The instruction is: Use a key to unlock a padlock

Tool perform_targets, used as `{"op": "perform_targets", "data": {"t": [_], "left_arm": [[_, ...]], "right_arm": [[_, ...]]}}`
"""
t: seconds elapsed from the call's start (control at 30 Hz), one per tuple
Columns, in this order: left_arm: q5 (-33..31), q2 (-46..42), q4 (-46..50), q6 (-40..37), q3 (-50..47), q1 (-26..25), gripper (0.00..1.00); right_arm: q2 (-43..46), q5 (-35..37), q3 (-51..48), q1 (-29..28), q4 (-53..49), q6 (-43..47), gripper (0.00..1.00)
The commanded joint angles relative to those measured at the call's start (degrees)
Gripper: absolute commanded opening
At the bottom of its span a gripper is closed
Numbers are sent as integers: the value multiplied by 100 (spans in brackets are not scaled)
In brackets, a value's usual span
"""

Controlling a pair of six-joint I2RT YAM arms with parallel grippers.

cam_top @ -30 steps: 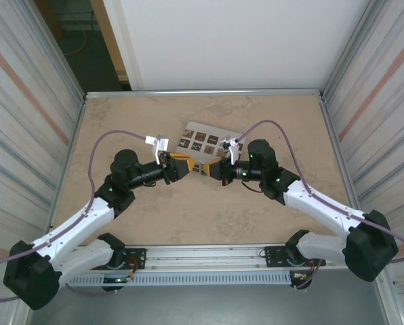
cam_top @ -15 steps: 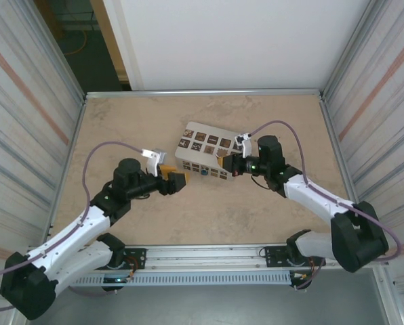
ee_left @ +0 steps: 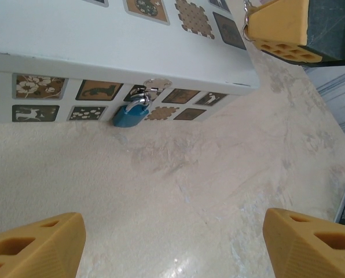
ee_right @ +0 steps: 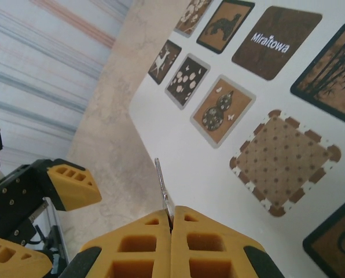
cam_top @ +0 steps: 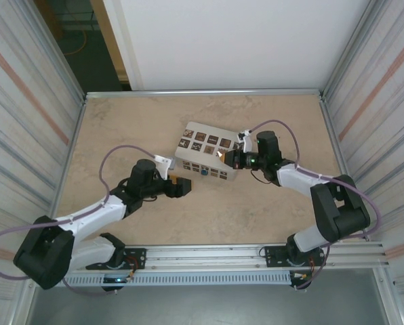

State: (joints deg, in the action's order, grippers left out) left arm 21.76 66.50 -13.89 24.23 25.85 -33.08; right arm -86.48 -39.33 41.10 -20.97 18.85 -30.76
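Observation:
The small blue padlock point(ee_left: 130, 114) hangs by its silver shackle from a hasp on the front wall of the white box point(ee_left: 103, 40), and shows as a blue speck point(cam_top: 205, 172) from above. My left gripper point(ee_left: 172, 246) is open and empty, low over the table, a short way in front of the padlock point(cam_top: 182, 187). My right gripper point(ee_right: 171, 219) is shut on the key point(ee_right: 162, 184). The key's thin metal blade sticks out past the fingertips, over the box's front top edge point(cam_top: 226, 158).
The white box point(cam_top: 209, 153) with dark patterned squares stands mid-table, angled. Bare marbled tabletop point(cam_top: 215, 210) lies between it and the arm bases. Metal rails point(cam_top: 202, 93) edge the table and corrugated walls close both sides.
My left gripper has opened wide and come down low in front of the box. My right gripper has carried the key down and to the right, over the box's top edge.

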Motion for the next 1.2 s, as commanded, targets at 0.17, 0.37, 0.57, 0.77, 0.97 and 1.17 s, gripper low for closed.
{"op": "perform_targets", "data": {"t": [0.17,0.37,0.57,0.77,0.97,1.17], "left_arm": [[-157,406,-689,-142,129,12,81],[-199,700,-747,-173,201,12,80],[-307,987,-976,-153,153,36,80],[-232,1309,-1258,-93,140,96,79],[69,1585,-1377,-215,266,273,70],[94,1963,-1568,-576,423,311,70]], "right_arm": [[-428,-76,205,32,-110,264,0],[-566,86,187,-118,-374,442,0],[-693,136,103,-283,-268,343,0],[-848,131,117,-458,-96,209,0],[-844,199,117,-496,-110,200,0],[-824,222,83,-495,-136,203,0]]}}
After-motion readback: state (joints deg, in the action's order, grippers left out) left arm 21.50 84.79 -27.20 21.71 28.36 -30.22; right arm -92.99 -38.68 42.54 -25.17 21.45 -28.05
